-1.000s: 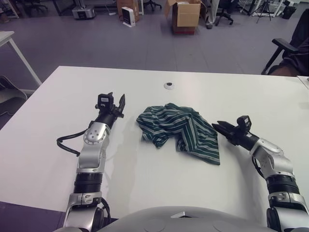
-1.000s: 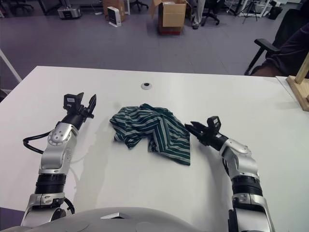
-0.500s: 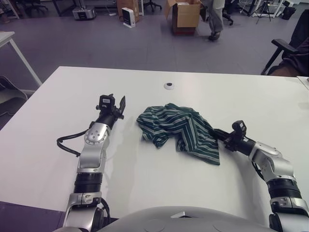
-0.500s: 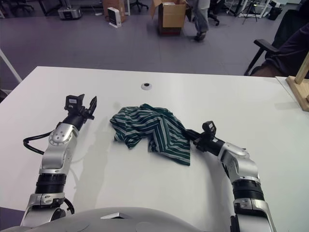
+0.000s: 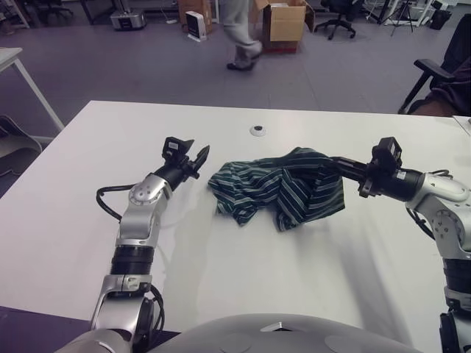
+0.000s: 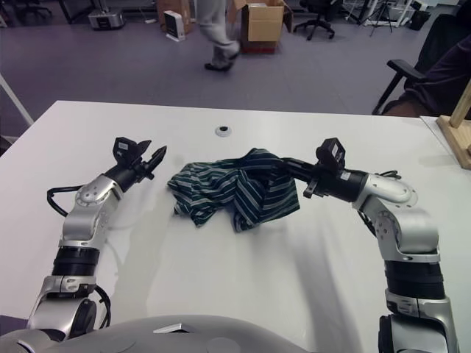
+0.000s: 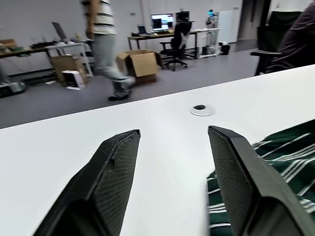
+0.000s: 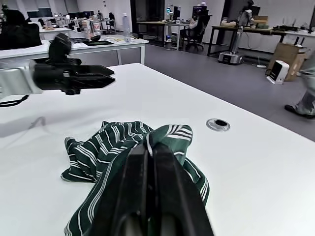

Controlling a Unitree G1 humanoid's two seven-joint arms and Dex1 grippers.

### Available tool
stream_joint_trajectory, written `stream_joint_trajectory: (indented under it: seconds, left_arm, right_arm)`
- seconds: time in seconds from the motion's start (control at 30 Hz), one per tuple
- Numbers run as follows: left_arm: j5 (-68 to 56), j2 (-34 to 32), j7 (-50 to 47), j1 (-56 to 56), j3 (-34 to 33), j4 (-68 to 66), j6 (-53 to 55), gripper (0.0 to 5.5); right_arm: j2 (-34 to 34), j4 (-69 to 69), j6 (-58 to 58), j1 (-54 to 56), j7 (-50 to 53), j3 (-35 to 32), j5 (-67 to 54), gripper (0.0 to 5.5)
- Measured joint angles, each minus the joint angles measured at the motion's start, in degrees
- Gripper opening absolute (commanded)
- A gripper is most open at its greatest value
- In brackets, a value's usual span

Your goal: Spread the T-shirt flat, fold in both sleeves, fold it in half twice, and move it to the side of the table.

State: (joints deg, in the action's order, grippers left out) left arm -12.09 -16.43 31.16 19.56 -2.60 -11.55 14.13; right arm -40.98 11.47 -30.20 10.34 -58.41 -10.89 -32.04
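R wrist cam: right gripper (image 8: 149, 150) fingers pinch T-shirt (image 5: 272, 191) edge, lifted; L wrist cam: left gripper (image 7: 172, 131) fingers apart.

Lots of bare white tabletop (image 5: 243, 265) on the near side of the crumpled green-and-white striped T-shirt (image 5: 272, 187), plus a narrow gap between its left edge and the left gripper (image 5: 200, 158). A small round grey grommet (image 5: 257, 130) sits just beyond the shirt. A wooden stand (image 6: 458, 143) crowds the right edge, and a black cable loop (image 5: 99, 198) lies beside the left arm.
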Motion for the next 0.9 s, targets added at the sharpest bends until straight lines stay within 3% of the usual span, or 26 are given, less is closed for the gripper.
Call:
stream_joint_trajectory:
  seconds: [0.17,0.4,0.63,0.9]
  left_arm:
    - [-0.02,-2.28,9.00,11.02,1.88,-20.09,0.41,2.56]
    - [1.66,0.30,13.99,23.57,2.37,-45.90,-2.16,2.56]
    - [3.98,2.87,13.80,27.55,2.41,-55.71,-4.71,2.56]
    - [5.99,4.57,14.40,28.38,2.40,-57.68,-6.64,1.22]
  right_arm:
    - [-3.07,1.77,-0.55,0.21,-1.41,0.27,-0.21,0.04]
    - [-2.95,1.65,0.47,0.22,-1.12,4.27,1.00,0.04]
    - [-2.77,1.35,1.17,0.38,-1.10,6.43,1.29,0.04]
    - [-2.71,0.75,1.79,0.60,-1.05,7.17,1.95,0.00]
